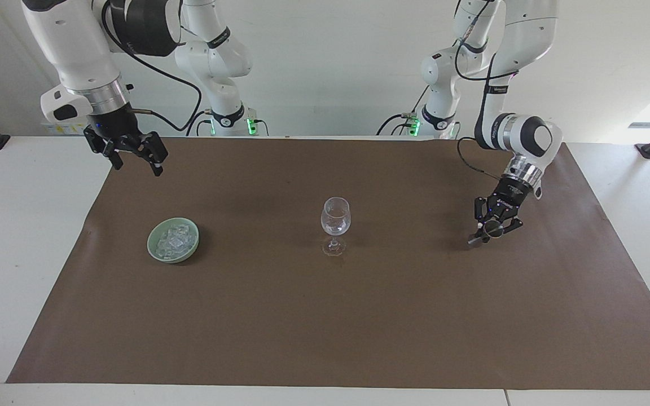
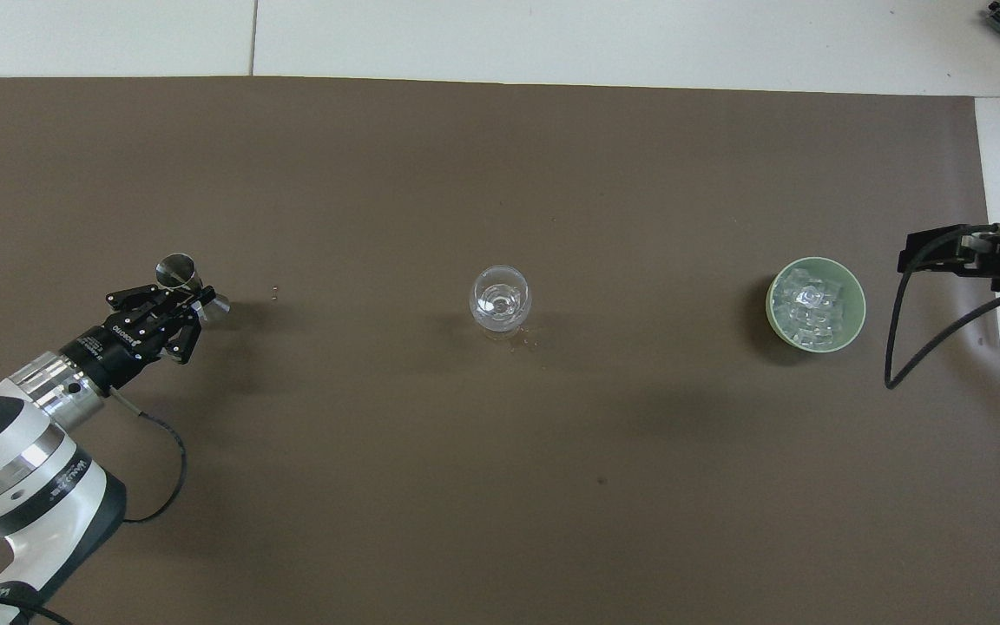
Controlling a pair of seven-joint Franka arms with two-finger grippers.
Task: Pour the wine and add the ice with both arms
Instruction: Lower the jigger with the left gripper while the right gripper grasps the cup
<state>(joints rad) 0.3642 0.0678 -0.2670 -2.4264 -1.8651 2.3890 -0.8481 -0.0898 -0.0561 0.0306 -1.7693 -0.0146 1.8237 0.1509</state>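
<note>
Brown paper matting [image 1: 359, 316] covers the white table in the facing view. At its middle stands a clear stemmed wine glass [image 1: 336, 223], upright. The left gripper [image 1: 492, 230], low over the mat toward its own arm's end, is clamped on a small steel double-ended measuring cup [image 1: 484, 235], probably to set it down. The right gripper [image 1: 133, 152], fingers spread wide and empty, hangs above the mat's edge, well above a pale green bowl [image 1: 173, 241] heaped with clear ice chunks [image 1: 171, 239]; nothing blocks its descent.

From overhead, the left gripper [image 2: 180, 301] pinches the cup [image 2: 177, 271] at its waist. The glass [image 2: 500, 299] sits between it and the bowl [image 2: 816, 304], ice [image 2: 812, 305] inside, with the right gripper [image 2: 930, 252] beside the bowl.
</note>
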